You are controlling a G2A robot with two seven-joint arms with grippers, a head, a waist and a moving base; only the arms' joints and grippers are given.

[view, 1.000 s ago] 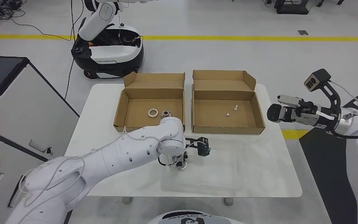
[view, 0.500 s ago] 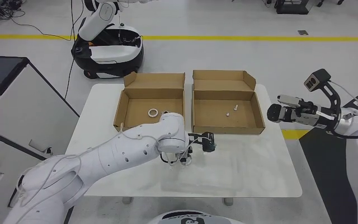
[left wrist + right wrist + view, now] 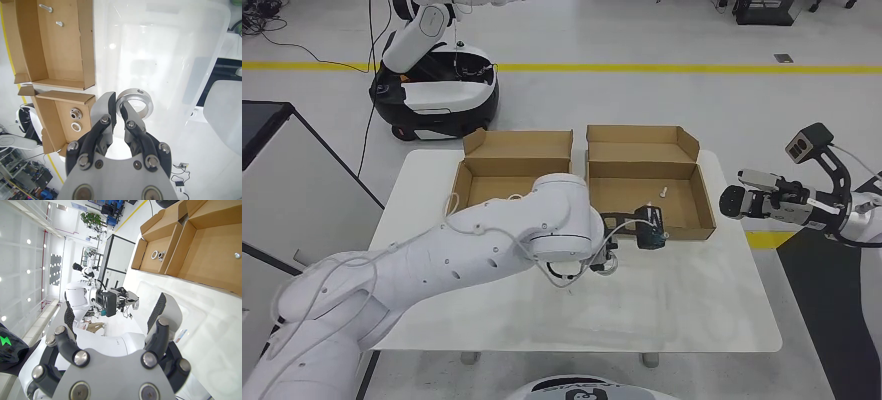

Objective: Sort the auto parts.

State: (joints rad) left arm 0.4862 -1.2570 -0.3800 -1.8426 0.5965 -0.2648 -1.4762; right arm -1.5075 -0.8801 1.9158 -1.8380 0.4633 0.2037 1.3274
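My left gripper (image 3: 118,106) is shut on the wall of a silver metal ring (image 3: 134,103) with a small threaded hole, held above the white table (image 3: 692,300). In the top view the left gripper (image 3: 650,228) hangs at the front wall of the right cardboard box (image 3: 650,140). That box holds two small bolts (image 3: 60,23). The left cardboard box (image 3: 517,145) holds a flanged metal part (image 3: 75,113) and a white ring (image 3: 76,126). My right gripper (image 3: 115,306) is open and holds nothing, off the table's right side (image 3: 732,200).
The two boxes stand side by side along the table's far edge. A light grey cabinet (image 3: 292,190) stands at the left. Another robot's base (image 3: 437,95) stands beyond the table. A yellow floor line (image 3: 642,68) runs behind.
My left gripper has carried the ring from the table's front middle to the right and toward the right box. The right arm has kept still.
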